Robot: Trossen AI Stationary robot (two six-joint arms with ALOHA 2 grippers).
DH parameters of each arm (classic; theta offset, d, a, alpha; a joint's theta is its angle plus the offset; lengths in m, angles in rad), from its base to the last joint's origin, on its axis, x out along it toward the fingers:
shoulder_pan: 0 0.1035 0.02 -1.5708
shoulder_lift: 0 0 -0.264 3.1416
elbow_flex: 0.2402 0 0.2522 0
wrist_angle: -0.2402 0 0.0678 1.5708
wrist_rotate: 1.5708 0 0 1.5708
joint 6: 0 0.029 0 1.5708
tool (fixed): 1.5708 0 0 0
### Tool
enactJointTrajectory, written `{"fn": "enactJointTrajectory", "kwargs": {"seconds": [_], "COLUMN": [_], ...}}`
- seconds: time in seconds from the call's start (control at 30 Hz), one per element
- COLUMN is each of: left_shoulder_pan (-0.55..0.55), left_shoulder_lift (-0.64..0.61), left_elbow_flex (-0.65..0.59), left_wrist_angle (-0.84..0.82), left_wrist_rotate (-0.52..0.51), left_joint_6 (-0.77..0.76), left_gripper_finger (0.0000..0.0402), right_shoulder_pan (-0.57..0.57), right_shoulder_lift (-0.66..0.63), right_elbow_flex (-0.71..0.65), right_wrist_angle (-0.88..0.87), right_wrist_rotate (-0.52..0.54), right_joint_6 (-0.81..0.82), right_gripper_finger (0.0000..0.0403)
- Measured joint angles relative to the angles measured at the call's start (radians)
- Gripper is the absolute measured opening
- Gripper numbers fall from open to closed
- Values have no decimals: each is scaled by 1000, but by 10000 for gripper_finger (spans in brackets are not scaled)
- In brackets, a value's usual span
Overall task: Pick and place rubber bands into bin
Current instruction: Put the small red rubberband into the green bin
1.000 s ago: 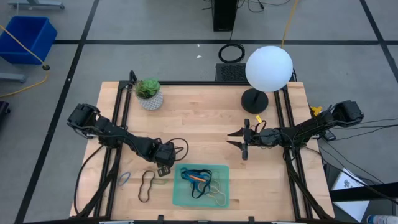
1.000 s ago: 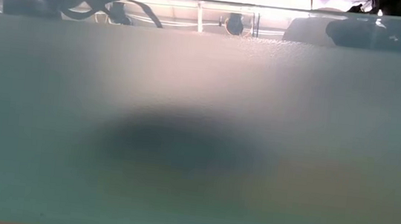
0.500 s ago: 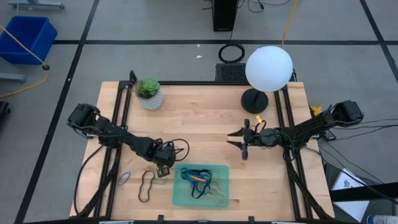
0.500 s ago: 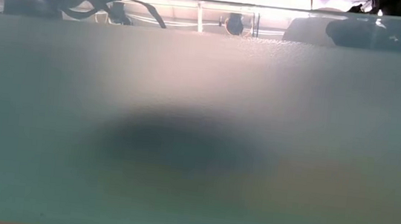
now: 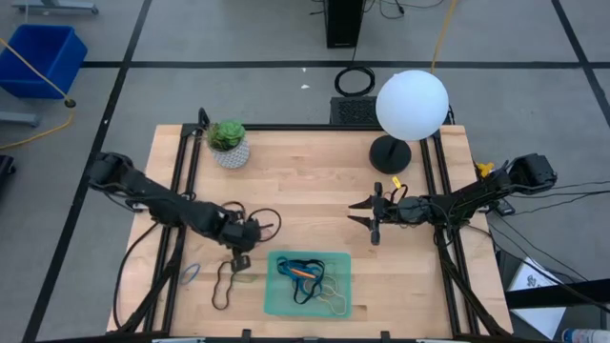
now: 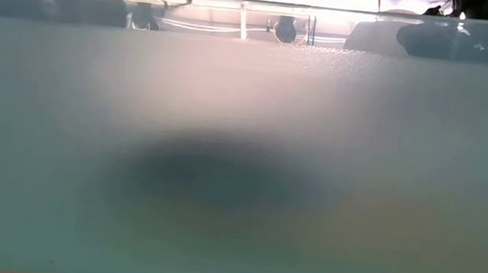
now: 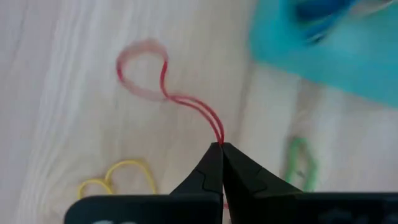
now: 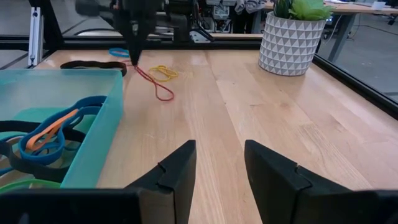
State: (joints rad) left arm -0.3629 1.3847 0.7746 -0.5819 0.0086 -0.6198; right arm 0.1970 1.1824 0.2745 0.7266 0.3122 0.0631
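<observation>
My left gripper [image 5: 238,255] is shut on a red rubber band [image 7: 163,84] just left of the green bin [image 5: 272,303]. It also shows in the right wrist view [image 8: 133,45], pointing down. A yellow band [image 7: 118,177] and a black band [image 8: 93,65] lie flat on the table close by. A dark peanut-shaped band [image 5: 225,284] lies nearer the front edge. Blue, orange and black bands [image 5: 303,271] lie in the bin. My right gripper [image 5: 374,225] is open and empty at mid table, right of the bin. My left gripper pinches one end of the red band [image 7: 217,138] between its two fingertips, the two strands pressed together. The fingers come from above, pointing down. The band slants down from the tips, and its far loop [image 8: 164,94] lies on the table.
A potted plant [image 5: 229,145] stands at the far left and a lamp with a white globe [image 5: 412,105] at the far right. A small green thing [image 7: 300,163] lies beside the bin. The bin's wall fills the low view [image 6: 240,172].
My left gripper has gone up and a little toward the table's left edge, shut. Its arm has swung toward the left.
</observation>
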Motion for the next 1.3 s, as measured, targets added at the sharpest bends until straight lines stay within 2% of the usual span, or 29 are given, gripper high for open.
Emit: {"fn": "enactJointTrajectory", "kwargs": {"seconds": [0.27, 0.47, 0.6, 0.7, 0.9, 1.1, 1.3], "left_shoulder_pan": [1, 2, 1, -4, -9, -22, -27], "left_shoulder_lift": [-189, -289, -289, -265, -184, -40, 97], "left_elbow_flex": [1, 3, 3, 5, 5, 5, 5], "left_wrist_angle": [79, 321, 493, 591, 674, 751, 804], "left_wrist_rotate": [-13, -25, 37, 62, 104, 127, 149], "left_joint_6": [69, 211, 322, 380, 418, 399, 309], "left_gripper_finger": [2, 1, 1, 1, 1, 2, 5], "right_shoulder_pan": [0, 0, 0, 0, 0, 0, 0], "right_shoulder_lift": [0, 0, 0, 0, 0, 0, 0], "right_elbow_flex": [0, 0, 0, 0, 0, 0, 0], "right_wrist_angle": [-1, 0, 2, 2, 2, 2, 1], "right_wrist_rotate": [0, 0, 0, 0, 0, 0, 0], "right_joint_6": [0, 0, 0, 0, 0, 0, 0], "right_gripper_finger": [132, 132, 132, 132, 132, 132, 132]}}
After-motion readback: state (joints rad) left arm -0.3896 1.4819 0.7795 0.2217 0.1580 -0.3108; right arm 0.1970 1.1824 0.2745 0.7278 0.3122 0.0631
